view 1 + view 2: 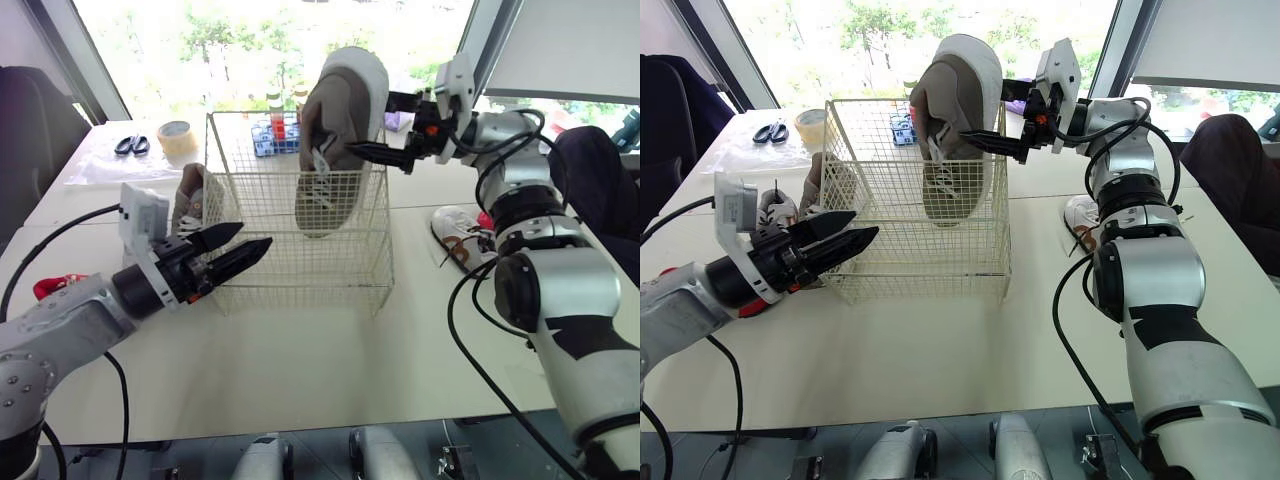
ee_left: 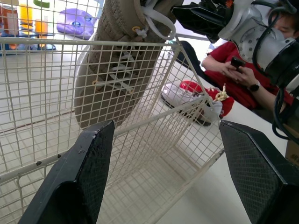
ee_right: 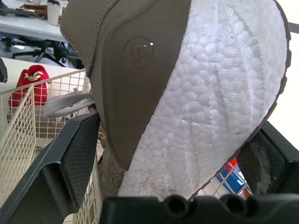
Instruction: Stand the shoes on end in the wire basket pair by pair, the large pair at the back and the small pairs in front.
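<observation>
Shoe [image 1: 335, 140], the large taupe one w/ white sole, is held toe-down by the right gripper [image 1: 365, 125], whose fingers are clamped across the heel end. The toe half is sunk inside the wire basket [image 1: 290, 255] and the heel is seen above the rim. Step judged: 1st large shoe being stood at the back. Next, it should be lowered to the basket floor, leaned on the back wall, then let go. The left gripper [image 1: 255, 236] is part open, empty, just outside the near-left corner. The mate [image 1: 195, 200] lies beside the basket's left wall.

left beige shoe [image 1: 192, 200] half behind basket [image 1: 300, 272], small shoe [image 1: 452, 230] partly behind right arm [image 1: 522, 205]
</observation>
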Motion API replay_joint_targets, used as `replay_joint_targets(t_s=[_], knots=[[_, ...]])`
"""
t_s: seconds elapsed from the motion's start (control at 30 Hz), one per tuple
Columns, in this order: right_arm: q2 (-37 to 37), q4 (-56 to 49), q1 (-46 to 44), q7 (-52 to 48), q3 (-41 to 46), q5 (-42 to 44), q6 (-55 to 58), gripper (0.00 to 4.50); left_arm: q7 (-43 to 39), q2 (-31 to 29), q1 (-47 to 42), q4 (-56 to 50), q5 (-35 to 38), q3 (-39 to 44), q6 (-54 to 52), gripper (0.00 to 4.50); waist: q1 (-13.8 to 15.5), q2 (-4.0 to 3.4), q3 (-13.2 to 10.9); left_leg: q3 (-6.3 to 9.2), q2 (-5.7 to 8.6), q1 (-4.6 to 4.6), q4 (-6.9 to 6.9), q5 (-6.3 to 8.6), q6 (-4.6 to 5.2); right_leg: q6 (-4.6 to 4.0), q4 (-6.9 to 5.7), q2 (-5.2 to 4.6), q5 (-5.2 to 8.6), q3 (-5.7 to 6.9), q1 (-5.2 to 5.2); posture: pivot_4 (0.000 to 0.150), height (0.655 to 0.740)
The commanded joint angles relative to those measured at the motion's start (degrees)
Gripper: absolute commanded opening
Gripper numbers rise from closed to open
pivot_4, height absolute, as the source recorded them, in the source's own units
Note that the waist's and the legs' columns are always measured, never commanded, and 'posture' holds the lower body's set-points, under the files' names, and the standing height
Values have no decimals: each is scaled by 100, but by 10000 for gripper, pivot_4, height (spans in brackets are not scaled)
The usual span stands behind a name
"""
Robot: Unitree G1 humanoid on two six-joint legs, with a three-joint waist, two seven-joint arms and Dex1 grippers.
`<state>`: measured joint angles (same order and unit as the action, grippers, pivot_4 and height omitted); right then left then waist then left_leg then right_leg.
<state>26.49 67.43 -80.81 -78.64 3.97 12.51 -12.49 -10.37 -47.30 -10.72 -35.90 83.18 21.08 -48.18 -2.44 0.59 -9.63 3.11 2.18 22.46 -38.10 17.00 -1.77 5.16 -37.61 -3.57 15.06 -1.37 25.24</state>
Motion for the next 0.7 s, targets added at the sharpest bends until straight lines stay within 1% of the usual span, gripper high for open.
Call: replay_joint_targets(t_s=[0.03,0.13,0.2,0.33,0.53,0.63,0.7], knots=[[325,-596,-208,-262,214,184,225,44869,-145,-85,-82,52,-55,7,70,36229,19,0,0,0,1,1,0,0,0,0,0,-1,0,0,0,1500,7400],[499,-1053,-142,-651,119,220,627,44869,-233,-100,-77,145,-67,13,33,36229,30,-1,0,0,1,2,-1,0,0,0,3,-2,0,0,0,1500,7400],[593,-1332,-105,-724,130,255,868,44869,-292,-100,-84,203,-100,5,21,36229,27,-1,-1,1,1,3,0,0,1,0,3,-1,0,1,0,1500,7400],[626,-1690,18,-728,96,246,1004,44869,-404,-96,-139,309,-129,-21,-13,36229,-3,-1,0,1,0,1,0,0,0,0,2,0,0,1,0,1500,7400],[739,-1611,201,-528,-47,-58,690,44869,-474,-70,-208,386,-263,-80,-24,36229,-1,-1,0,-1,0,-1,0,0,1,0,0,0,0,0,0,1500,7400],[983,-1588,212,-554,-55,-127,883,44869,-455,-118,-155,409,-191,83,-5,36229,6,-1,0,0,-1,0,0,0,1,0,0,0,0,0,1,1500,7400],[1514,-1904,386,-269,67,-222,1079,44869,-217,-319,-209,676,126,590,-12,36229,28,0,-1,-1,0,0,0,0,1,0,1,-1,0,0,1,1500,7400]])
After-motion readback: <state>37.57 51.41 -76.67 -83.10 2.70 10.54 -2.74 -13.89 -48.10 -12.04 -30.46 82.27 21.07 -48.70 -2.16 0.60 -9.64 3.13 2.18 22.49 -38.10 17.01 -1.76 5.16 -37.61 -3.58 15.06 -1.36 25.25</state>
